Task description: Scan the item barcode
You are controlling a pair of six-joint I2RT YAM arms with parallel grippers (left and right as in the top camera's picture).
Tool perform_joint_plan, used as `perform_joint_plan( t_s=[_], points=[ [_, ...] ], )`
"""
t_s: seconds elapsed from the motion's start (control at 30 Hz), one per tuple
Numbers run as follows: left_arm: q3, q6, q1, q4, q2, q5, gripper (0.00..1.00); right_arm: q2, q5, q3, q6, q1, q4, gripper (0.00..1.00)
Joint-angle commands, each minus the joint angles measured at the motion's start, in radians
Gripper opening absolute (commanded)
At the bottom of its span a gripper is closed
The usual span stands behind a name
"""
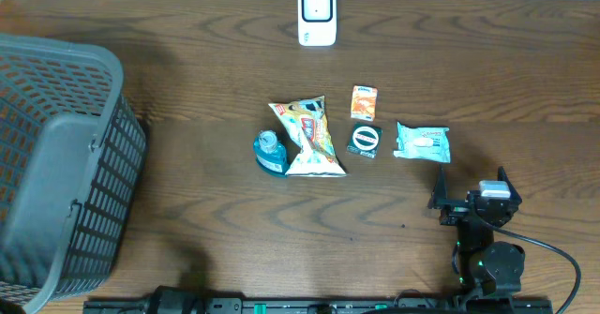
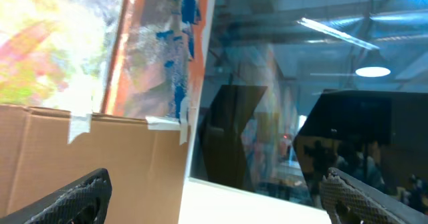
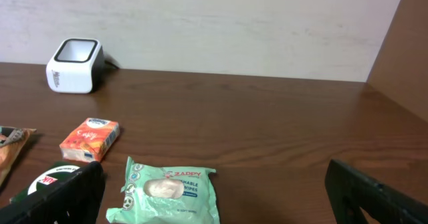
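Several items lie mid-table: a yellow snack bag [image 1: 309, 138], a teal round container [image 1: 271, 151], an orange box [image 1: 364, 102], a black square packet [image 1: 365, 141] and a green wipes pack [image 1: 423, 142]. The white scanner [image 1: 317, 14] stands at the far edge. My right gripper [image 1: 471, 179] sits near the front right, open and empty, just short of the wipes pack [image 3: 168, 190]. Its view also shows the orange box [image 3: 89, 139] and the scanner [image 3: 73, 65]. My left gripper [image 2: 217, 187] is open and holds nothing. It faces a cardboard box [image 2: 87, 157] and a window, away from the table.
A large grey mesh basket [image 1: 103, 192] fills the table's left side. A wall rises behind the scanner. In the right wrist view a brown panel [image 3: 408, 50] stands at the table's right end.
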Motion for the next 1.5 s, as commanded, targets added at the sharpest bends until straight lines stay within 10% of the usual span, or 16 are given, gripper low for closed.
perform_joint_plan(
  t_s=[0.0, 0.3, 1.07, 1.47],
  points=[
    [-0.018, -0.014, 0.030, 0.008, -0.027, -0.005, 0.98, -0.005, -0.002, -0.001, -0.009, 0.006, -0.003, 0.99],
    [-0.042, -0.067, 0.085, 0.024, -0.106, 0.001, 0.98, -0.005, -0.002, -0.001, -0.009, 0.006, -0.003, 0.99],
    [-0.290, -0.748, 0.201, 0.032, -0.262, 0.025, 0.98, -0.005, 0.006, -0.001, -0.013, 0.006, 0.043, 0.99],
    [-0.382, -0.769, 0.204, 0.075, -0.298, 0.089, 0.98, -0.003, 0.002, -0.001, -0.013, 0.006, -0.004, 0.99]
  ],
)
